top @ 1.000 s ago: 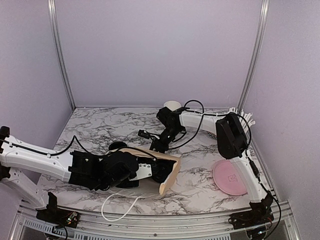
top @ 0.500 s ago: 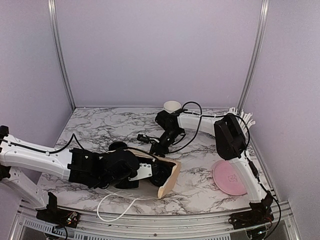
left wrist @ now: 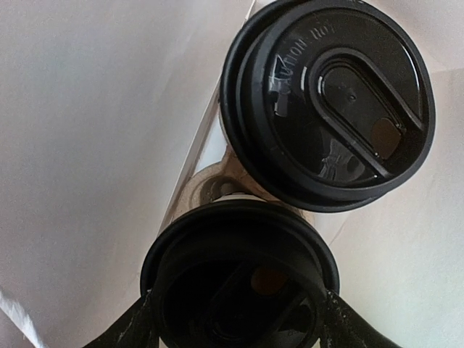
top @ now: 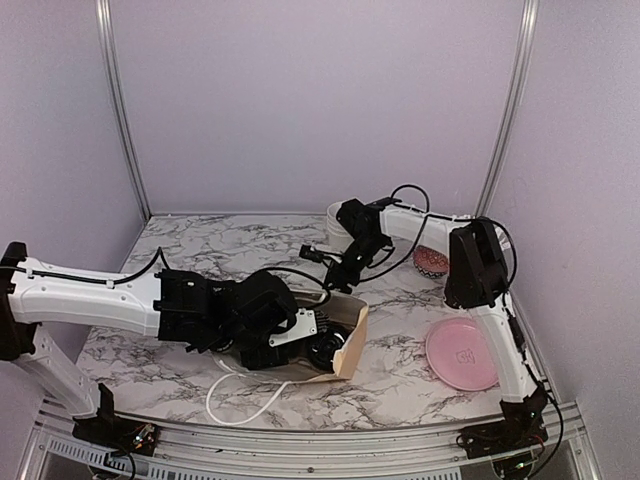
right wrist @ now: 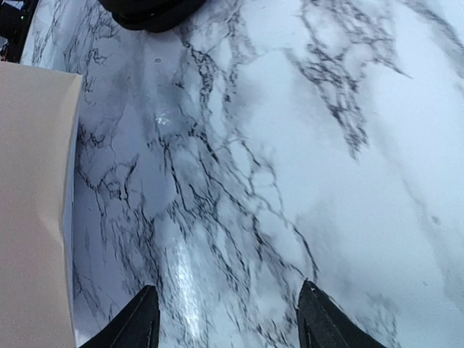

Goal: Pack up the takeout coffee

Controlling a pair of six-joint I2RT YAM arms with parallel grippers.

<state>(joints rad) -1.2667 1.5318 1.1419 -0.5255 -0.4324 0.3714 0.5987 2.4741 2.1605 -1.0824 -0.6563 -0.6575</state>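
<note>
The upper takeout coffee lid (left wrist: 330,101) bears embossed lettering ending in "HOT".

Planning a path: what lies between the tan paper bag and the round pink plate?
Only bare marble tabletop separates the paper bag and pink plate, per the top external view.

Soft even light; glare on black lid (left wrist: 330,94); tabletop (right wrist: 290,145) motion-blurred.

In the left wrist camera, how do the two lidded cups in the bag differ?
The lower cup is held by the left gripper; the upper cup stands free. The lower cup's lid lies in shadow; the upper cup's lid catches light, its raised lettering showing. Both have black lids and sit inside the paper bag.
</note>
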